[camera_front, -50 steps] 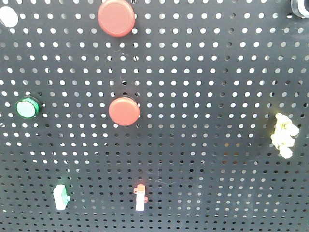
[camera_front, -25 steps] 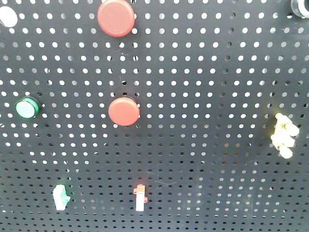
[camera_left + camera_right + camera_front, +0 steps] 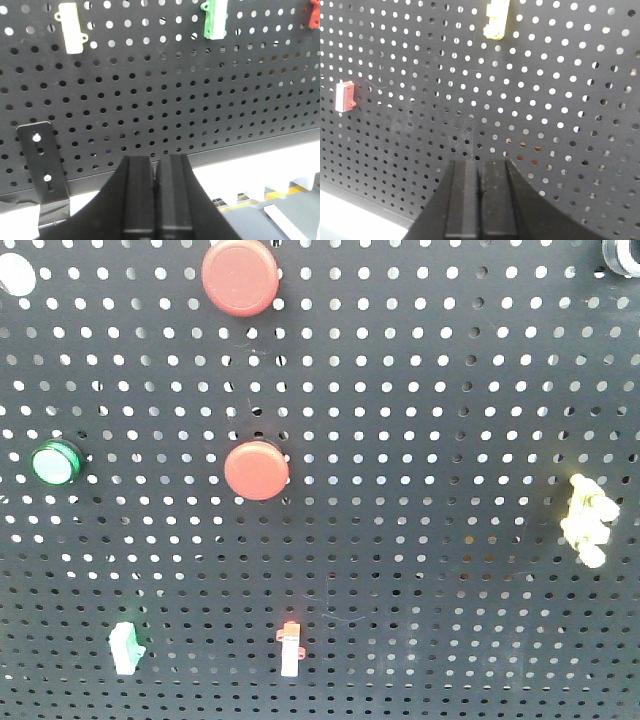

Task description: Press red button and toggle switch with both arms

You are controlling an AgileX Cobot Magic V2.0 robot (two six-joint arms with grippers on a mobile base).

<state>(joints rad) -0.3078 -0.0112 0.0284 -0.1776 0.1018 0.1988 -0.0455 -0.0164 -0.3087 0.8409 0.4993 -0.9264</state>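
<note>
A black pegboard fills the front view. It carries two red buttons, a large one at the top and a smaller one at the centre. A red-tipped toggle switch sits low in the middle; it also shows in the left wrist view and the right wrist view. My left gripper is shut and empty, below the board's bottom edge. My right gripper is shut and empty, close to the board's lower part. Neither gripper shows in the front view.
A green button is at the left and a white knob at the top left. A green switch, a white switch and a yellow switch are mounted too. A black bracket holds the board's bottom.
</note>
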